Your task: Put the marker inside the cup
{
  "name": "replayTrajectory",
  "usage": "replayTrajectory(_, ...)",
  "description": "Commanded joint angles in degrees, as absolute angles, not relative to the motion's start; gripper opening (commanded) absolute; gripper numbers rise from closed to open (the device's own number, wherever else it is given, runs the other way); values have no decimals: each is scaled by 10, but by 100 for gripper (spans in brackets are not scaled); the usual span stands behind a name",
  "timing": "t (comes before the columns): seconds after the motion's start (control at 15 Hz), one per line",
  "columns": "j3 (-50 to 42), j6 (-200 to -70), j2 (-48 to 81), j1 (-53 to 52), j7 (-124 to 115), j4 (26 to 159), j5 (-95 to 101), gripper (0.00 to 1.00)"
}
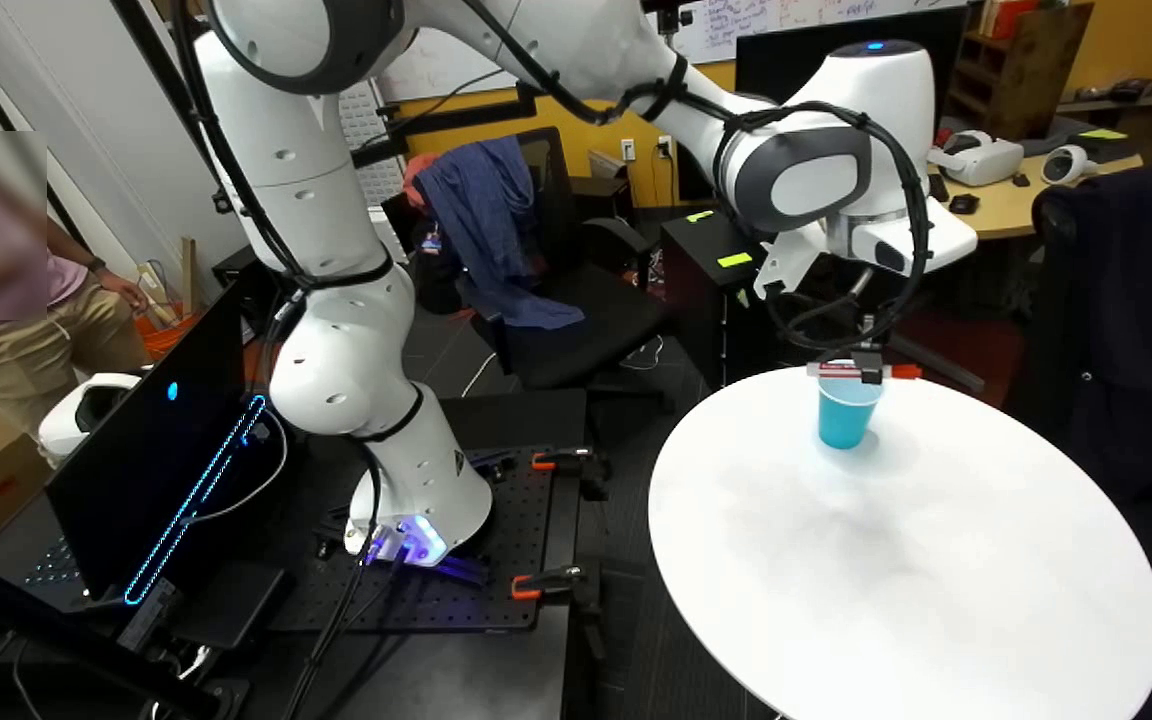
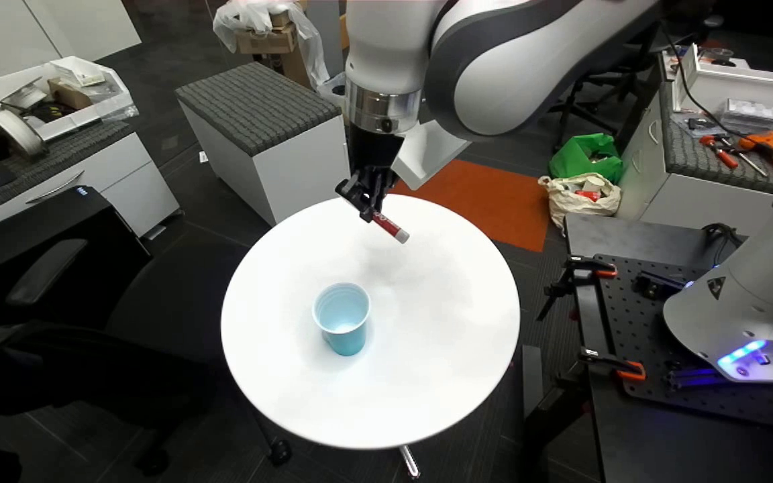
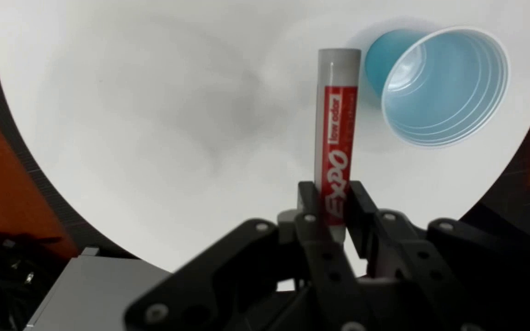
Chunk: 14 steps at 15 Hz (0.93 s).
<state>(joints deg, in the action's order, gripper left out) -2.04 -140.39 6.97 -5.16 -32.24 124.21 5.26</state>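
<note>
The light blue cup (image 1: 844, 418) stands upright on the round white table, also in an exterior view (image 2: 345, 325). In the wrist view the cup (image 3: 449, 87) is right of the marker, and its visible inside looks empty. My gripper (image 3: 332, 197) is shut on the red marker (image 3: 337, 115), near its middle. The marker also shows in both exterior views (image 1: 834, 370) (image 2: 391, 227), held roughly level above the table. My gripper (image 1: 871, 368) overlaps the cup's rim in an exterior view. In an exterior view the gripper (image 2: 370, 206) is clearly apart from the cup, off to one side.
The round white table (image 1: 896, 580) holds the cup. A dark chair (image 2: 158, 315) stands against the table's edge. The black robot bench (image 1: 516, 660) with clamps is beside the table. A grey-topped white cabinet (image 2: 259, 114) stands behind the table.
</note>
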Motion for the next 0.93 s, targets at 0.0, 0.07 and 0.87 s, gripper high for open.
replayTrajectory(0.0, -2, -1385, 64, -71, -365, 1234, 92, 5)
replayTrajectory(0.07, 3, -1385, 70, -76, -375, 1229, 104, 5)
replayTrajectory(0.87, -3, -1354, 148, -139, -665, 1161, 403, 5)
